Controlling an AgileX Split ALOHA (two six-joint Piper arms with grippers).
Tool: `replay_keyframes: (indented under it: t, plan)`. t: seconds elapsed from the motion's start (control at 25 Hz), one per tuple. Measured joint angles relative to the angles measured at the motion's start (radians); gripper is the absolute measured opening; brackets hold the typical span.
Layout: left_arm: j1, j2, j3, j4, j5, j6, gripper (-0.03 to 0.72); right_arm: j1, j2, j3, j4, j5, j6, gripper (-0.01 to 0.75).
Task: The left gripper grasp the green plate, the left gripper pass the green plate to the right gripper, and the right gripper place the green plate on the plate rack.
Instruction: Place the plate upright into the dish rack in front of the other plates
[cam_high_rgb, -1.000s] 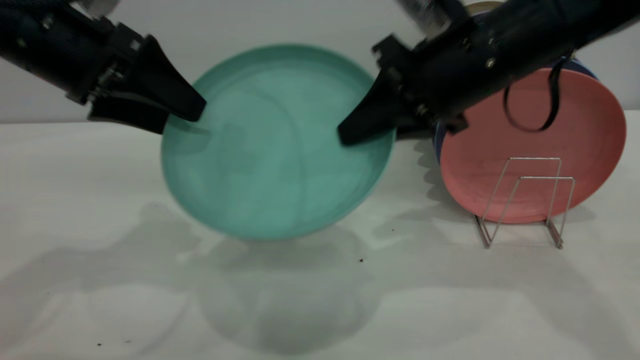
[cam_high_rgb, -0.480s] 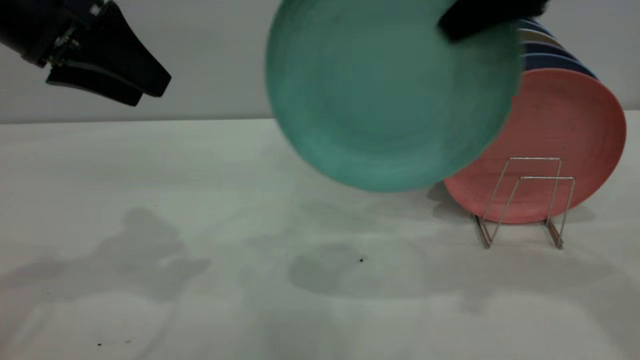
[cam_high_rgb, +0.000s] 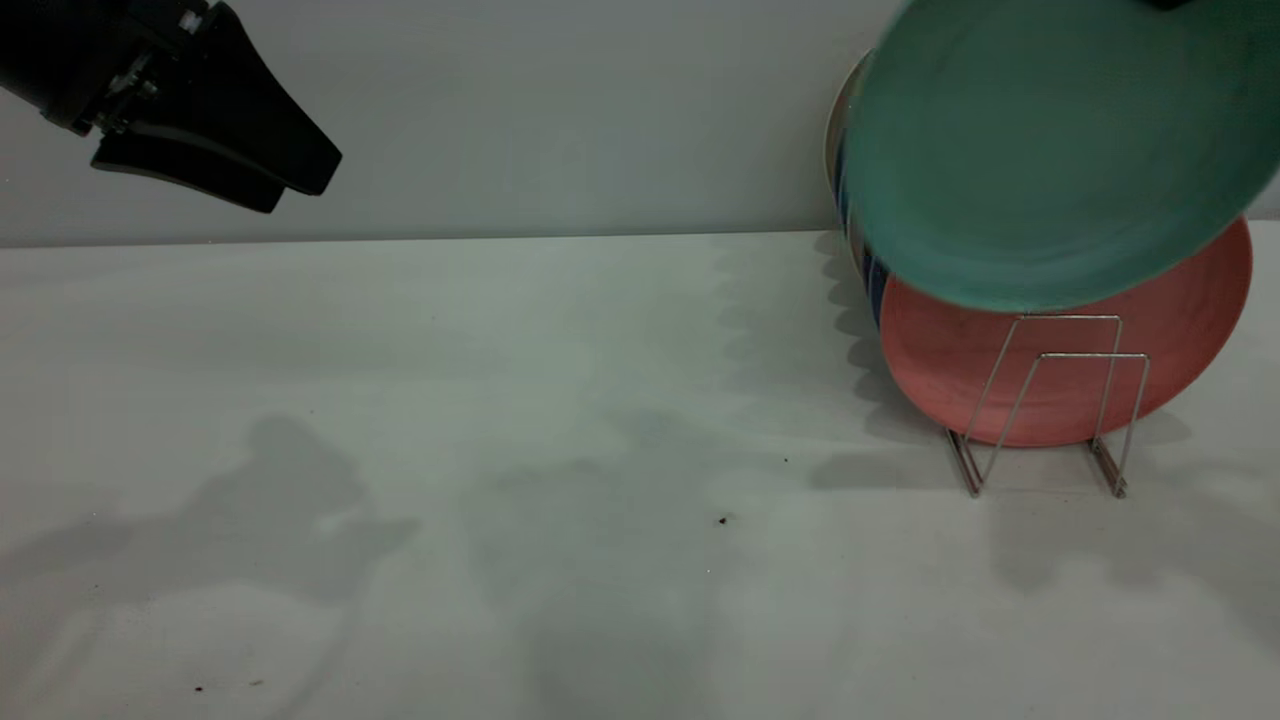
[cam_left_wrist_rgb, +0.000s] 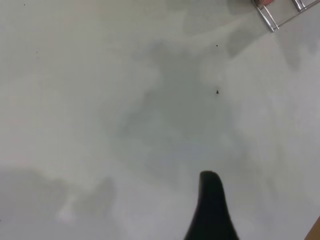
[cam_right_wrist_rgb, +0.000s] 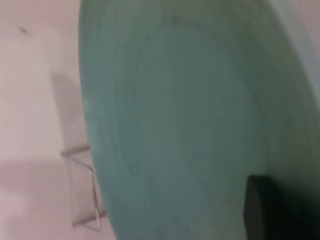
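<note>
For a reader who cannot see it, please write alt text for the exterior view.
A green plate hangs in the air at upper right, above a wire rack that holds a pink plate with more plates behind it. The left tool hovers at upper left over the white table.

Teal-green plate, salmon-pink plate, silver rack
</note>
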Motion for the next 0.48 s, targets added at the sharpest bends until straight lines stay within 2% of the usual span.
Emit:
replay_keyframes:
  t: [0.28,0.48]
  plan:
    - [0.000,0.000,0.000,0.000,0.000,0.000,0.579,-0.046,0.060,0.000,0.000,-0.025,0.016,0.087]
    - [0.000,0.000,0.001,0.000,-0.002,-0.001,0.579,-0.050,0.099,0.000,0.004,-0.035,0.018,0.087]
